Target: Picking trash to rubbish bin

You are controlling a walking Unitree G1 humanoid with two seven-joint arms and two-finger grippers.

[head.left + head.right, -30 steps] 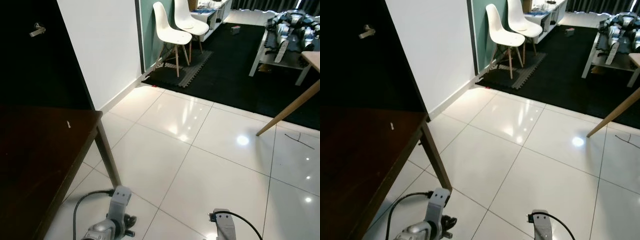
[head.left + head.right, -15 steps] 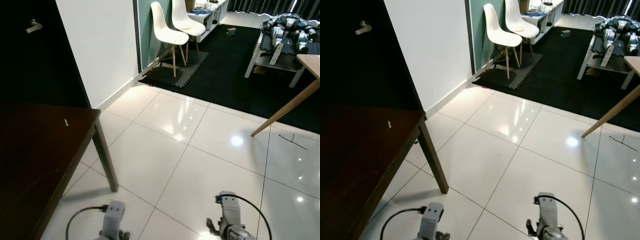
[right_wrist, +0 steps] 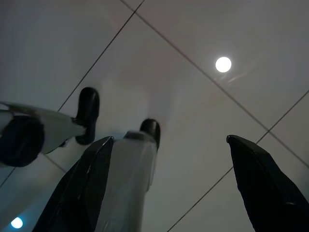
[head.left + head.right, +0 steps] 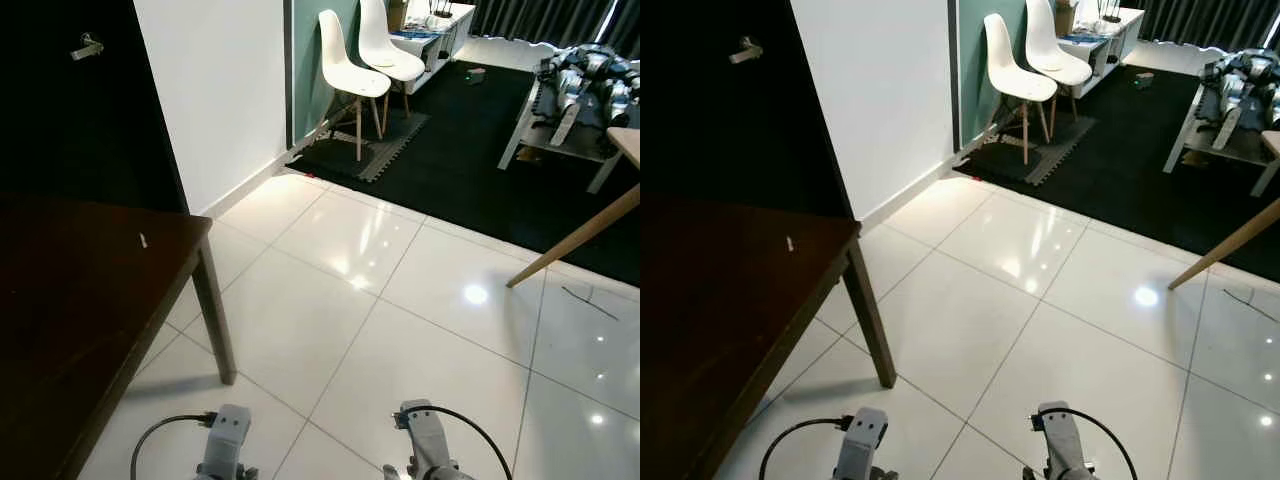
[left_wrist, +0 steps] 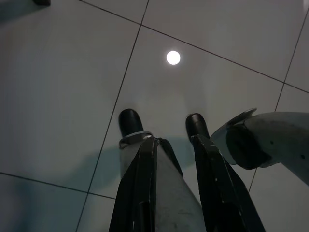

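White glossy tile floor [image 4: 330,330], dark wooden table [image 4: 70,300] on the left, black carpet [image 4: 470,170] beyond with two white chairs [image 4: 365,70] against the wall. No trash or rubbish bin that I can make out. Nearest candidate is a tiny white scrap [image 4: 143,240] on the table, too small to tell. View has swung slightly over the last second, so it's walking and scanning. Both arms hang idle: left gripper [image 5: 164,126] fingers a little apart and empty, right gripper [image 3: 193,145] spread wide, empty. Task is at the search stage.
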